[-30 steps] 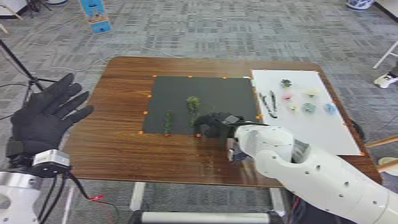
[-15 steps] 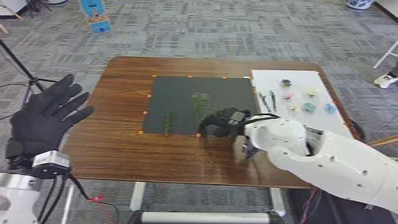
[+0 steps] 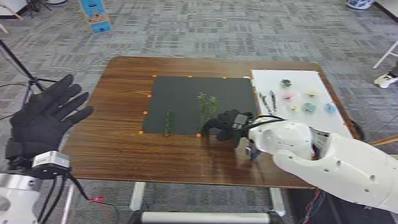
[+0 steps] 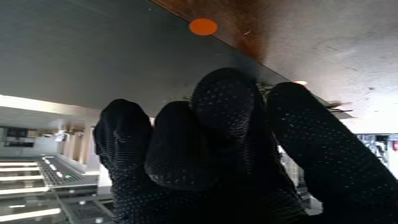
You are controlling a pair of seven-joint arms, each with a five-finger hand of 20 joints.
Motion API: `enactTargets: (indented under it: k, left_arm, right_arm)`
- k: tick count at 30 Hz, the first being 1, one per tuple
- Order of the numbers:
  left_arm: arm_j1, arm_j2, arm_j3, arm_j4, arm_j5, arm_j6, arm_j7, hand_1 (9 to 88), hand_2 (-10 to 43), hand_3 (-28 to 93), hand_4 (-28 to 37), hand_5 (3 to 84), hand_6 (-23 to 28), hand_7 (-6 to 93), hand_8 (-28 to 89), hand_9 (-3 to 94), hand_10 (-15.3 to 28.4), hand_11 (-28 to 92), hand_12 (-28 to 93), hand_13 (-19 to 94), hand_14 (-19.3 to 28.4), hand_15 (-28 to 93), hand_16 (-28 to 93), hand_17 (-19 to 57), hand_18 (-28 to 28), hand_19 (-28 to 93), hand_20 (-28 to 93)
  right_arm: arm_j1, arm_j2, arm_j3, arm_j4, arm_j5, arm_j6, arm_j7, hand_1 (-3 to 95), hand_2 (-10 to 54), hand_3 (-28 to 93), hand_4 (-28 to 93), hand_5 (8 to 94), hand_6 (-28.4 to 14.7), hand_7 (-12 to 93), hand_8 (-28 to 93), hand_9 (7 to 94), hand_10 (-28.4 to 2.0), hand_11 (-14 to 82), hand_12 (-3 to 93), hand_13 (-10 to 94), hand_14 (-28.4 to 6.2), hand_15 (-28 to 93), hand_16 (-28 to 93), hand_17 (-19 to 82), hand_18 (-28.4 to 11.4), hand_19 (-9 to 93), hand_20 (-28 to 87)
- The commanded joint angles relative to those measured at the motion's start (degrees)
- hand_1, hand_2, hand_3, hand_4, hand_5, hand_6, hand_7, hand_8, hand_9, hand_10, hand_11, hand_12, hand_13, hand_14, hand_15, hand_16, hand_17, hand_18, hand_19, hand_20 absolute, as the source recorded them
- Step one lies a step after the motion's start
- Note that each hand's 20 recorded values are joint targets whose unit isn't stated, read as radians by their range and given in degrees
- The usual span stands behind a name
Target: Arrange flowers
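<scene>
The floor (image 3: 195,37) is gray carpet, and a brown wood table (image 3: 115,100) stands on it, with twelve o'clock at its far side. In the table's middle is a black mat (image 3: 178,90) with orange dots round its edge, and toward two o'clock is a white sheet (image 3: 302,79). The sheet has little flowers on it: a dark one (image 3: 286,82), a pink one (image 3: 287,95), a blue one (image 3: 330,108) and more. Some leafy green sprigs (image 3: 205,102) lie on the mat's middle and run down toward six o'clock, close to the right hand (image 3: 233,124). That hand is at the mat's five o'clock edge; I can't tell if it grabs them. One thin green stem (image 3: 167,122) lies at seven o'clock on the mat. The left hand (image 3: 46,120) is beside the table at nine o'clock, fingers spread, holding nothing.
</scene>
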Motion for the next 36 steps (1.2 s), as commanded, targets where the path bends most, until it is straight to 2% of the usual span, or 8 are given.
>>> enactTargets:
  k: [1,10,15,28,36]
  left_arm:
    - [0.1,-0.49,-0.14,-0.37,0.08,0.52,0.08,20.7,-8.9,70,-28.3,28.8,2.5,16.7,-9,25.6,11.1,16,16,22,14.0,16,3,-7.8,26.2,44,1]
    - [0.4,-0.62,-0.28,-0.58,0.09,0.64,0.14,20.7,-8.9,70,-28.3,28.8,2.5,16.7,-9,25.6,11.1,16,15,22,14.1,16,3,-7.9,26.3,44,1]
    - [0.0,-0.45,-0.09,-0.35,0.06,0.74,0.01,20.6,-8.8,70,-28.3,28.9,2.6,16.6,-9,25.6,11.1,16,15,22,14.1,16,3,-7.8,26.3,44,1]
    - [0.3,-0.59,-0.22,-0.47,0.07,0.65,-0.21,20.7,-8.5,70,-28.3,28.9,2.5,16.7,-9,25.6,11.1,16,15,22,14.2,16,3,-7.9,26.2,44,1]
    - [0.1,-0.58,-0.16,-0.42,0.06,0.72,-0.32,20.7,-8.6,70,-28.3,28.9,2.5,16.7,-9,25.5,11.1,16,15,22,14.1,16,3,-7.9,26.2,44,1]
  right_arm:
    - [-1.1,1.1,-1.1,-0.2,-1.0,-0.7,-1.5,23.5,18.9,90,-14,38.5,1.0,14,-12,79.2,-12.7,60.2,33.6,76,-9.5,85,40,43,-25.0,93,67]
    - [-1.2,0.7,-1.1,0.1,-0.9,0.3,-1.9,23.5,17.9,89,-14,38.6,1.1,14,-12,79.2,-12.6,60.1,33.5,76,-9.5,85,40,42,-25.0,93,67]
    - [-2.0,0.3,0.4,0.2,-1.2,1.1,-2.1,23.8,14.6,88,-14,39.0,1.3,15,-12,79.2,-12.6,60.1,33.4,76,-9.4,85,40,42,-25.0,93,67]
    - [-5.1,0.2,5.5,-1.4,-0.8,4.0,-1.5,22.8,9.5,86,-16,39.1,1.0,14,-12,79.0,-12.5,60.0,33.4,76,-9.3,85,40,43,-24.9,93,67]
    - [-5.8,-0.1,6.3,-1.1,-0.5,9.1,-0.6,21.2,5.8,82,-19,38.2,0.3,14,-12,79.0,-12.3,59.8,33.4,76,-9.0,85,40,43,-24.8,93,67]
